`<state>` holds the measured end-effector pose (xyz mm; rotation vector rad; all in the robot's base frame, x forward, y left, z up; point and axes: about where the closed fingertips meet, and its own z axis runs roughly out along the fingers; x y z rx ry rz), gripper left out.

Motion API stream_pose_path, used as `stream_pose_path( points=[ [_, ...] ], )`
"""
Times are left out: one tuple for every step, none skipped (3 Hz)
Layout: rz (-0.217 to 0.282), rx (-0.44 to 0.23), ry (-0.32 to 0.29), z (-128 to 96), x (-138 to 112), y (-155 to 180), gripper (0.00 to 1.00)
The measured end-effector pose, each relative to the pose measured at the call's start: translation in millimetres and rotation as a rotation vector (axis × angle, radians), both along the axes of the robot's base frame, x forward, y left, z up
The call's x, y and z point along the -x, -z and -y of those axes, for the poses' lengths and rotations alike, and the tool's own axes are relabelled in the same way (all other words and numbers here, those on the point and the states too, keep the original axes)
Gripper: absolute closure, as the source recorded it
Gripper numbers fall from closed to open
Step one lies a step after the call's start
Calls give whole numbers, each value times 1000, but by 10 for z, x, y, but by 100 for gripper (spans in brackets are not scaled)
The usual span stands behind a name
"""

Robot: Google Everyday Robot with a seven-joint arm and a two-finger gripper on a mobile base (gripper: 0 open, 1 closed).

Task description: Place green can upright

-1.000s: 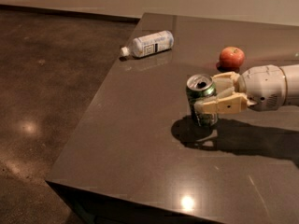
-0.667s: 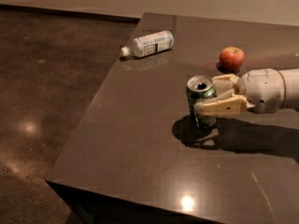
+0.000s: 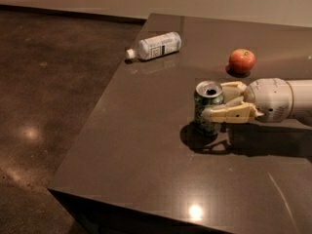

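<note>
Dark counter (image 3: 141, 155) is carrying the green can (image 3: 207, 116), which is standing upright near its middle. Reaching in from 3 o'clock, the hand (image 3: 213, 101) is letting go of the can. An apple (image 3: 242, 61) is sitting at 1 o'clock, a bottle (image 3: 155, 46) lying at 11 o'clock.

Glossy smooth tabletop (image 3: 146, 169), shiny metal green can (image 3: 205, 126) w/ matt plastic jaws opening at it.

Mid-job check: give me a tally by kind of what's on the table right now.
Cans: 1, the green can, upright, being released by the gripper reaching in from the right.
Bottles: 1, a clear plastic bottle lying on its side.
Apples: 1, a red apple.
Total: 3.
</note>
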<state>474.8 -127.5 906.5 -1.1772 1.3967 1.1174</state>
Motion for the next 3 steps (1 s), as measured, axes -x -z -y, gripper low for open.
stream_pose_path(
  points=[
    [-15,-37,-19,-20,-2,22,32],
    [-7,-36,-27,-49,0,30,0],
    [-7,-36,-27,-50,0,30,0]
  ],
)
